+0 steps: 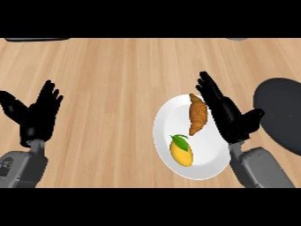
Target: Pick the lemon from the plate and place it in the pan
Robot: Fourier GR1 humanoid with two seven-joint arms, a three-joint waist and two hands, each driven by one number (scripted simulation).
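Observation:
A yellow lemon (182, 152) with a green leaf lies on the near part of a white plate (208, 170). A brown croissant (197, 114) lies on the far part of the same plate. The dark pan (289, 114) sits to the right of the plate, cut off by the view's right edge. My right hand (227, 114) is open, fingers straight and pointing away, over the plate's right rim between croissant and pan, above and right of the lemon. My left hand (35, 115) is open at the left, fingers up, holding nothing.
The wooden counter (114, 79) stretches between my two hands and beyond the plate. A dark object (35, 39) shows at the far left edge and another small one (238, 39) at the far right.

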